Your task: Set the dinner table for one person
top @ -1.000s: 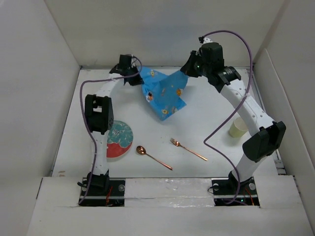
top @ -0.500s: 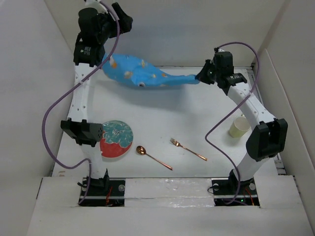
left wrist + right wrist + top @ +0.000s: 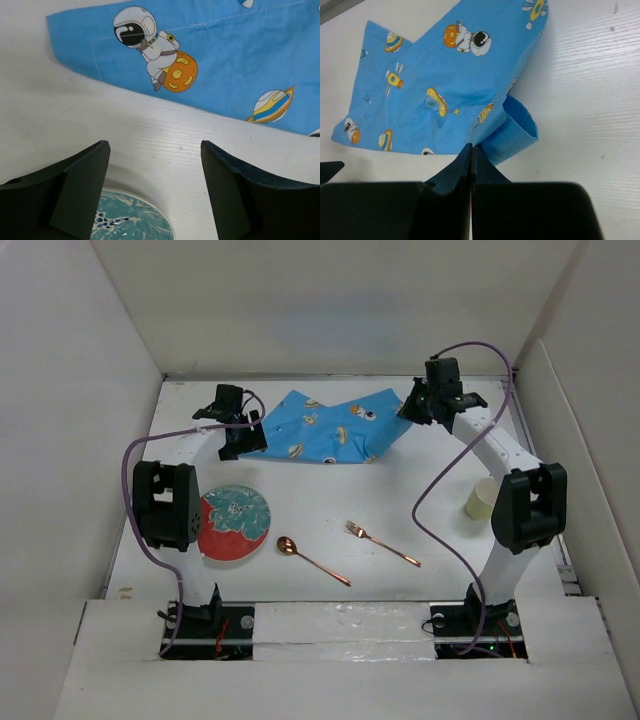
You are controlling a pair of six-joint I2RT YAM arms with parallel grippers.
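Spoon, fork and plate are laid up front on the dinner table (plain white top). Farther back, the blue mat is spread out, its folded corner pinched by the right gripper. The left gripper is held wide apart, empty, beside it.

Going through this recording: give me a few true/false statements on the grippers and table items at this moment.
1. The left gripper is open and holds nothing. True.
2. The right gripper is open. False: it is shut on a corner of the blue mat.
3. The fork lies on the plate. False: it lies on the bare dinner table, right of the spoon.
4. The cup stands upright beside the right arm. True.
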